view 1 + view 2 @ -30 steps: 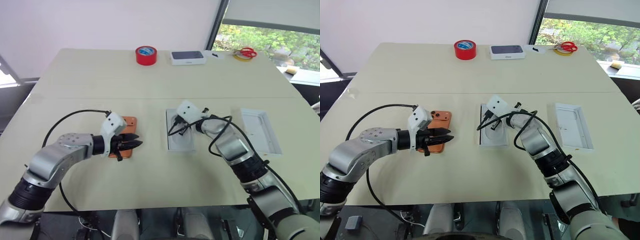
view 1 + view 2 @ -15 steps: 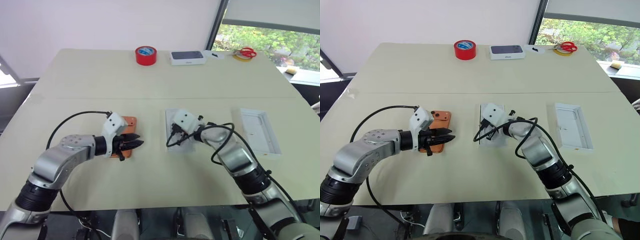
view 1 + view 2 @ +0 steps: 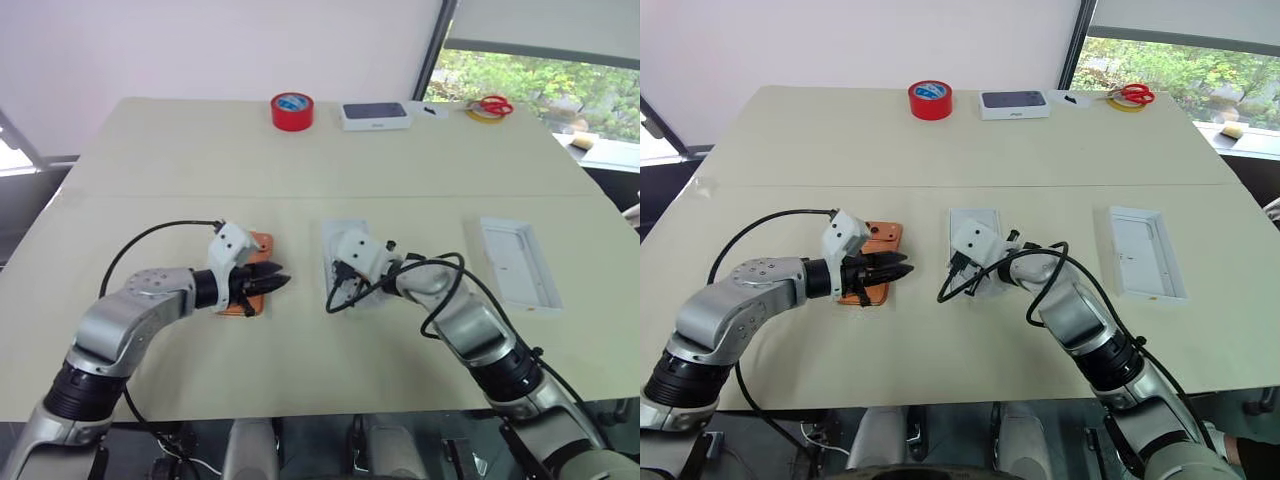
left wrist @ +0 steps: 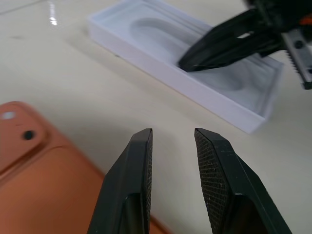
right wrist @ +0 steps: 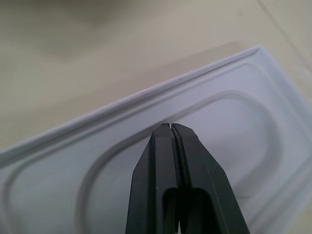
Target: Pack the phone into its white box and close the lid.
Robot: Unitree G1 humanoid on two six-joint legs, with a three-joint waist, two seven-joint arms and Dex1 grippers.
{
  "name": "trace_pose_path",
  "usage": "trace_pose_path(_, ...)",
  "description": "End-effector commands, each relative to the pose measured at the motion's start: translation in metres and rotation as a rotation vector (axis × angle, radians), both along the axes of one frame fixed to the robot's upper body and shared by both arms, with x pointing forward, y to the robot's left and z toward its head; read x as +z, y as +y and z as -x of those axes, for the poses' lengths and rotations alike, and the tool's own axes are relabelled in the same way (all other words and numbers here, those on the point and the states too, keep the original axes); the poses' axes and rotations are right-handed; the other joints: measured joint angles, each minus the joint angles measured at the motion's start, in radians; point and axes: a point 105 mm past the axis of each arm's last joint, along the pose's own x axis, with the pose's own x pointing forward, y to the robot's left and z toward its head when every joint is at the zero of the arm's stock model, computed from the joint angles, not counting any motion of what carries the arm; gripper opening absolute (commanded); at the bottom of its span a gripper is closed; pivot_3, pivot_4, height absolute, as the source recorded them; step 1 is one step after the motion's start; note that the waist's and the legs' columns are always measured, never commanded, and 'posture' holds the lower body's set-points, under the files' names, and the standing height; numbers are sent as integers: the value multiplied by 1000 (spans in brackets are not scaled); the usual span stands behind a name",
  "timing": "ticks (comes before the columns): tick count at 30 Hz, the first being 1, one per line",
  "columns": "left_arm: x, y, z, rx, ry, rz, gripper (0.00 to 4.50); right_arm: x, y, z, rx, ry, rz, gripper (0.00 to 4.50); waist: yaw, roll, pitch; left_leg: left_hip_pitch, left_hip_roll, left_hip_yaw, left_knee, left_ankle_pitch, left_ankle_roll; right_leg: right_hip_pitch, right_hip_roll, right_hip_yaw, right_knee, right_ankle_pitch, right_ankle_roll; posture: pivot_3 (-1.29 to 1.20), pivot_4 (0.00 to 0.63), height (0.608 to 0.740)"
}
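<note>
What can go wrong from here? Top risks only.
1. The right end effector is shut with its tips inside the hollowed white tray. Any sideways move may drag the tray across the table.
2. The phone lies flat, and the left end effector is open over its edge. A pinch could just slide it.
3. The right wrist's cable loop hangs by the tray and may snag it.
</note>
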Motion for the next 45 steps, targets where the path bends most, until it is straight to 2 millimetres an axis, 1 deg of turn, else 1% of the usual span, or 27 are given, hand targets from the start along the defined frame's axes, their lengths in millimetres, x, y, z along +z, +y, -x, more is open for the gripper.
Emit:
trace_pose_path(1, 23, 28, -20, 181, -15, 83, 1689, 32, 2, -2, -1, -116, -18, 9, -1, 0, 0, 0, 0, 0, 0, 0, 0, 0, 0, 0, 0, 0, 0, 0, 150, 637)
trace_pose_path(3, 21, 51, -32, 326, 18, 89, 2215, 38, 18, 1, 26, -121, -41, 0, -2, 0, 0, 0, 0, -1, 0, 0, 0, 0, 0, 0, 1, 1, 2, 0, 150, 637)
trace_pose_path(5, 8, 75, -42, 499, 116, 68, 3271, 38, 35, 4, 48, -109, -67, 0, -6, -1, 0, 0, 0, -1, -1, 0, 0, 0, 0, -1, 1, 1, 3, 0, 150, 637)
trace_pose_path(6, 3, 82, -45, 554, 166, 69, 3786, 36, 42, 4, 54, -102, -72, 0, -6, -1, -1, 1, 0, -1, -1, 0, 0, 0, 0, -1, 3, 2, 3, 0, 150, 637)
trace_pose_path(7, 0, 85, -46, 582, 194, 72, 4301, 33, 48, 3, 57, -100, -64, 0, -7, -2, -1, 1, 0, -1, -1, 0, 0, 0, 0, -1, 4, 1, 3, 0, 150, 637)
trace_pose_path(8, -1, 85, -46, 590, 211, 72, 4449, 31, 54, 2, 57, -96, -62, 0, -7, -2, -1, 1, 0, -1, -1, 0, 0, 0, 0, -1, 5, 1, 4, 0, 150, 637)
trace_pose_path(10, -2, 83, -44, 587, 249, 77, 4449, 26, 63, -2, 44, -66, -78, 0, -6, -3, -2, 1, 0, -1, 0, 1, -1, 0, 0, -2, 5, 1, 4, 0, 150, 637)
trace_pose_path(12, -8, 81, -39, 576, 308, 38, 4449, 20, 70, -5, 31, -30, -82, 0, -5, -4, -3, 1, 0, -1, 0, 1, -2, 0, 0, -2, 5, 1, 4, 0, 150, 637)
trace_pose_path(14, -16, 74, -28, 522, 379, -6, 4449, 10, 79, -3, 37, 26, -70, 0, -7, -5, -4, 1, 0, -1, 0, 1, -2, 0, 0, -3, 6, 1, 4, 0, 150, 637)
trace_pose_path(17, -22, 64, -11, 432, 466, -39, 4449, -1, 90, 3, 69, 68, -36, 0, -16, -4, -6, 2, 0, -1, 0, 1, -3, 0, 0, -3, 6, 1, 4, 0, 150, 637)
trace_pose_path(22, -27, 48, 21, 281, 552, -67, 4449, -10, 97, 8, 117, 99, 6, 0, -26, -2, -10, 2, 1, 0, -1, 1, -3, 0, -1, -3, 6, 1, 4, 0, 150, 637)
trace_pose_path(24, -30, 45, 28, 264, 572, -78, 4449, -11, 98, 9, 136, 110, 10, 0, -25, -1, -14, 3, 1, 0, -1, 1, -3, 0, -1, -4, 7, 1, 4, 0, 150, 637)
trace_pose_path(27, -33, 42, 33, 249, 595, -74, 4449, -11, 99, 10, 150, 113, 10, 0, -24, -1, -16, 3, 1, 0, -1, 0, -1, 0, -1, -4, 7, 1, 3, 0, 150, 637)
trace_pose_path(30, -34, 36, 37, 221, 617, -21, 4449, -9, 104, 12, 173, 104, 6, 0, -23, 0, -19, 3, 1, 0, -1, 0, -1, 0, -1, -4, 6, 1, 3, 0, 150, 637)
trace_pose_path(35, -27, 26, 35, 184, 624, 88, 4449, -9, 106, 13, 187, 103, -2, 0, -17, 1, -19, 3, 1, 0, 0, 0, -1, 0, -2, -4, 6, 1, 3, 0, 150, 637)
trace_pose_path(41, -19, 24, 30, 173, 635, 176, 4449, -9, 106, 13, 187, 102, -7, 0, -19, 1, -20, 3, 0, 0, 0, 0, -1, 1, -2, -4, 7, 1, 3, 0, 150, 637)
trace_pose_path(45, -14, 21, 29, 156, 639, 198, 4449, -9, 105, 13, 182, 103, -10, 0, -18, 1, -20, 3, 0, 0, 0, 0, 0, 1, -2, -4, 6, 1, 3, 0, 150, 637)
